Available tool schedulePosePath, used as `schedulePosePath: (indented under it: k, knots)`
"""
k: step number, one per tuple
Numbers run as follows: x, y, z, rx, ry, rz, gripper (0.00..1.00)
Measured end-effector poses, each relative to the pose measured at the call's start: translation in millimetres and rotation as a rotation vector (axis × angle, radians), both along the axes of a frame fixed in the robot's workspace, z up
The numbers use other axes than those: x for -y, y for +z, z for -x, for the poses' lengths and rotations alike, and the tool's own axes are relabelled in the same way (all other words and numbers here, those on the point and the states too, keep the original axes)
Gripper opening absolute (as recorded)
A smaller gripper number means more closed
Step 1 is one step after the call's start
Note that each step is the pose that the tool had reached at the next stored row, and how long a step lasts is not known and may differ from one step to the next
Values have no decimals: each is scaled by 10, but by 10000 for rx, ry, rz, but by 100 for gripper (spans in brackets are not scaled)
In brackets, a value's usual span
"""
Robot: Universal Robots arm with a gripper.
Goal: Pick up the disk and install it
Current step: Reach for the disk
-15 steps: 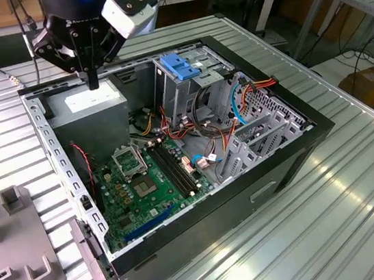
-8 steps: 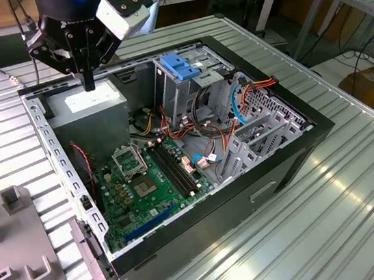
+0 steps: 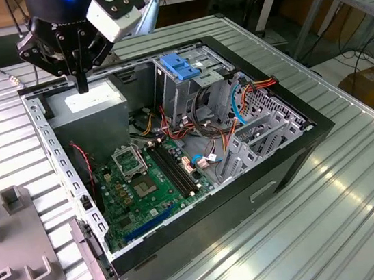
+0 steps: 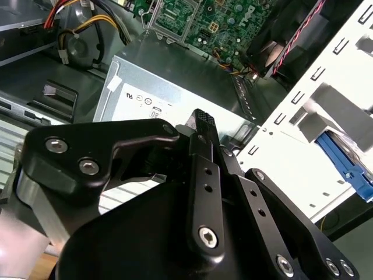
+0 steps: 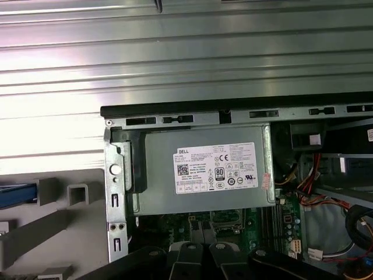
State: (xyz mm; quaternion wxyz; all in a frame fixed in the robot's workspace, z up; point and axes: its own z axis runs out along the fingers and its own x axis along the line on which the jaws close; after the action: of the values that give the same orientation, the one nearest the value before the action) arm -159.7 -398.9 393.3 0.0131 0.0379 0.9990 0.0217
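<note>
My gripper (image 3: 82, 83) hangs shut and holds nothing, its fingers together and pointing down at the far left corner of the open computer case (image 3: 292, 150). It is just above the grey power-supply box (image 3: 89, 101). In the second wrist view the fingers (image 5: 187, 256) lie close together over that box (image 5: 204, 169), the ribbed fingertip (image 4: 201, 119) over its white label. Of the disk I see a blue rail edge (image 5: 11, 195) in the grey fixture outside the case, also in the second wrist view (image 4: 344, 166); its metal body is hidden.
A metal drive cage topped by a blue bracket (image 3: 181, 68) stands at the back of the case. The green motherboard (image 3: 147, 180) and loose red, orange and blue cables (image 3: 238, 105) lie inside. A grey fixture (image 3: 16, 259) sits on the ribbed metal table (image 3: 349, 215) at the exterior view's left.
</note>
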Motion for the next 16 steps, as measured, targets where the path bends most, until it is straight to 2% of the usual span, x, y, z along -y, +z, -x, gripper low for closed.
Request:
schedulePosePath:
  k: [16]
  knots:
    - [0,1,172,-1,0,1,10]
